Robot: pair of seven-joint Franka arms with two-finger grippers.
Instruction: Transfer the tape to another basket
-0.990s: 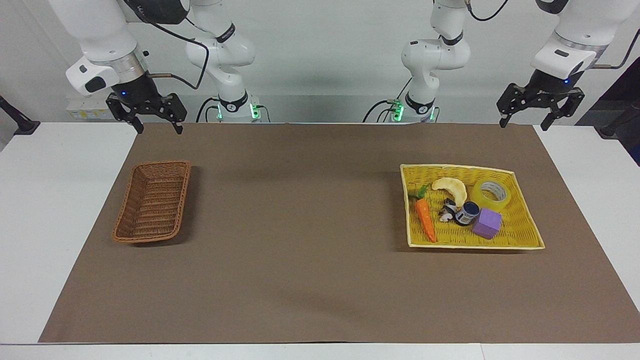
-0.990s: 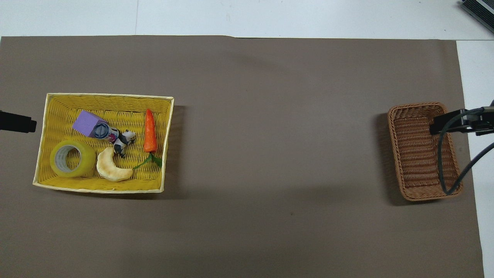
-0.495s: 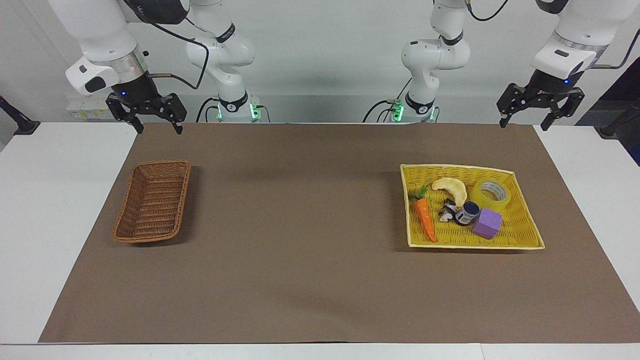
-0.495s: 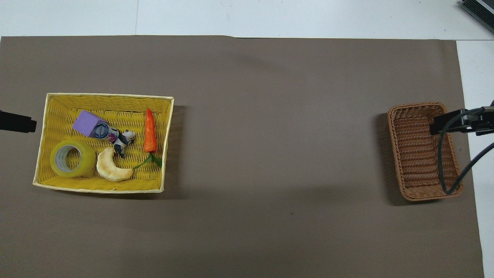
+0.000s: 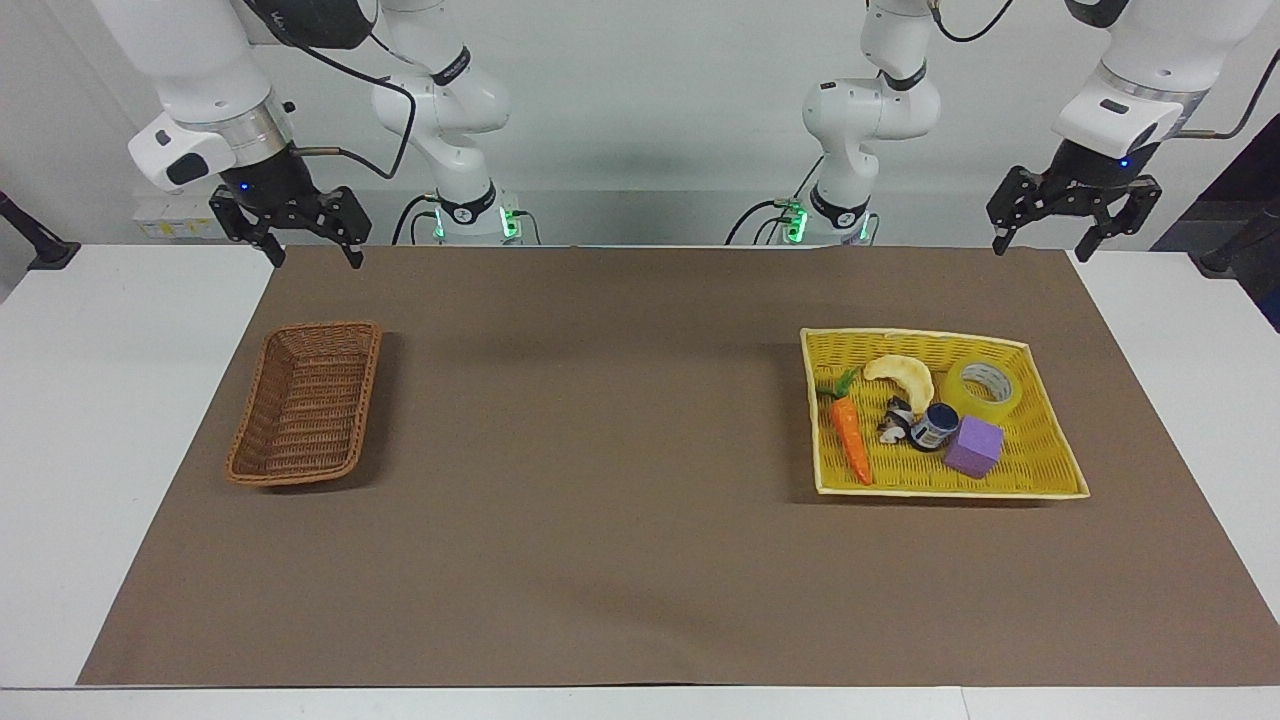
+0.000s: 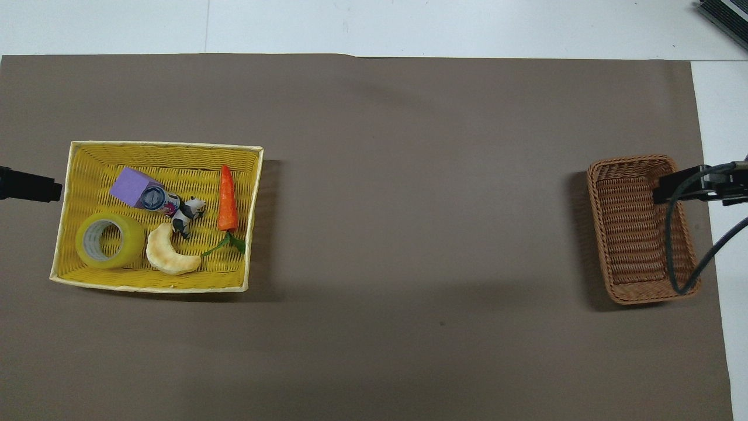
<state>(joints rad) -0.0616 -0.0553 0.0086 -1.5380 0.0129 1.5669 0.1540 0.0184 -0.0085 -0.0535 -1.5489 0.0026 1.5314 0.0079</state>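
The tape (image 5: 984,388) is a yellow roll lying flat in a corner of the yellow woven basket (image 5: 1055,478), on the side nearer the robots; it also shows in the overhead view (image 6: 108,240). The brown wicker basket (image 5: 305,405) stands empty at the right arm's end of the mat and shows in the overhead view too (image 6: 634,231). My left gripper (image 5: 1041,250) hangs open and empty in the air over the mat's edge by the robots, apart from the yellow basket. My right gripper (image 5: 317,260) hangs open and empty over the mat's edge, above the brown basket's end.
In the yellow basket (image 6: 158,146) also lie a purple block (image 6: 135,186), a small dark jar (image 6: 155,200), a toy cow (image 6: 188,211), a carrot (image 6: 227,199) and a pale crescent bread (image 6: 166,256). A brown mat (image 5: 600,450) covers the white table.
My left gripper has shifted slightly toward the yellow basket. My right gripper has barely moved. Nothing on the table has moved.
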